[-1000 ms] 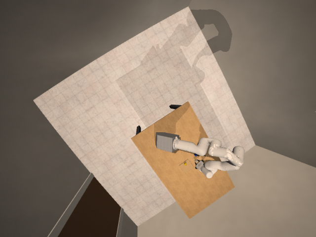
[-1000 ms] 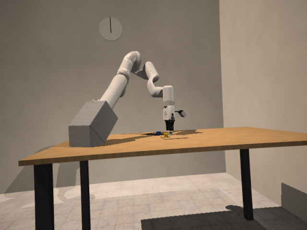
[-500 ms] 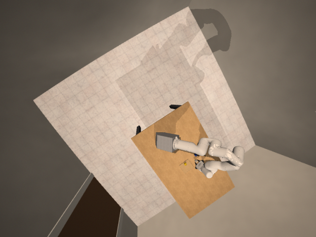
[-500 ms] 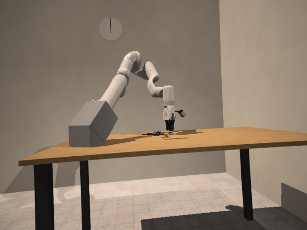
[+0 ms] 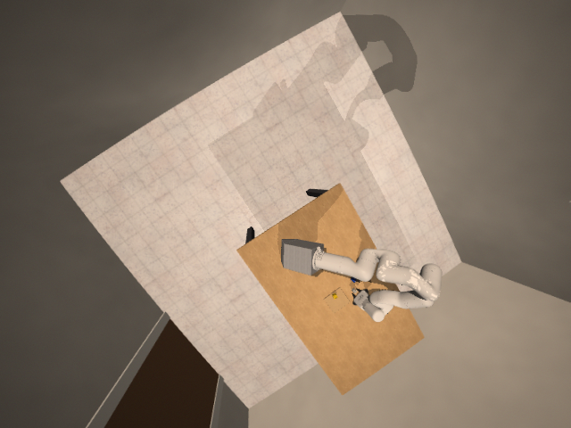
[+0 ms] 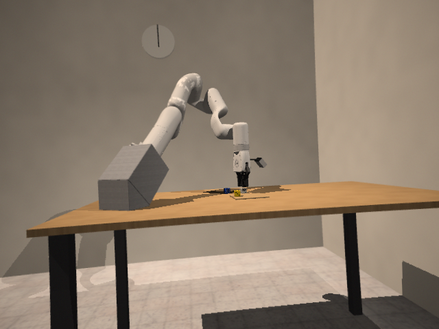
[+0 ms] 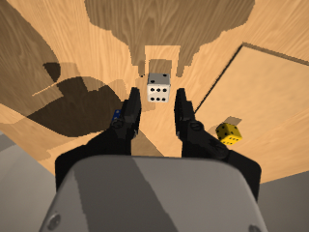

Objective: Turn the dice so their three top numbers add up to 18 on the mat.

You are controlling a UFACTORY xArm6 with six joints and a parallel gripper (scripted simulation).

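Observation:
In the wrist view a white die (image 7: 158, 87) lies on the bare wooden table, left of the mat's edge, with a six-pip face turned toward the camera. My gripper (image 7: 157, 98) hangs just over it, half open. The fingertips stand on either side of the die with a gap on each side. A yellow die (image 7: 228, 133) lies on the thin tan mat (image 7: 261, 106). A blue die (image 7: 116, 115) is mostly hidden behind the left finger, off the mat. In the exterior view the gripper (image 6: 243, 184) is low over the table by the yellow die (image 6: 236, 192) and the blue die (image 6: 226, 190).
The arm's grey base block (image 6: 132, 177) stands on the table to the left. The arm's shadow falls across the wood around the dice. The mat (image 6: 249, 197) lies flat near the table's middle.

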